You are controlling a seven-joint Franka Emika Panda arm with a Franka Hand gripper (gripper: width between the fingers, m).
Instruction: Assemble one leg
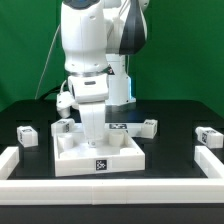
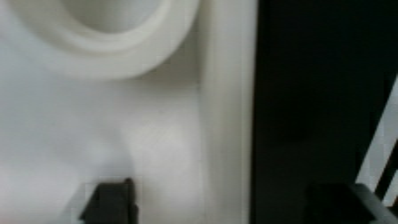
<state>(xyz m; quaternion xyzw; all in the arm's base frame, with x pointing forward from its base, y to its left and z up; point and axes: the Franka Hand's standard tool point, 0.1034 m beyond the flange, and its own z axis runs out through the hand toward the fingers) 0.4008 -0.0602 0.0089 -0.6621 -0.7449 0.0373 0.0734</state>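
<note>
Gripper (image 1: pixel 92 128): released; fingers (image 2: pixel 116 200) spread, low over the white panel (image 1: pixel 97 160) at frame centre.
Leg (image 1: pixel 62 127): on the table (image 1: pixel 170 150), left of centre, just beside the panel, ungrasped.
Advice: we would close on the panel's side wall, already between the fingers.

So there are four little white block legs, each tagged black-and-white, all lying loose and apart. There's the outer 9 o'clock leg (image 1: pixel 27 133) and inner 9 o'clock leg (image 1: pixel 62 127). Opposite sit the inner 3 o'clock leg (image 1: pixel 147 126) and outer 3 o'clock leg (image 1: pixel 208 134).
</note>
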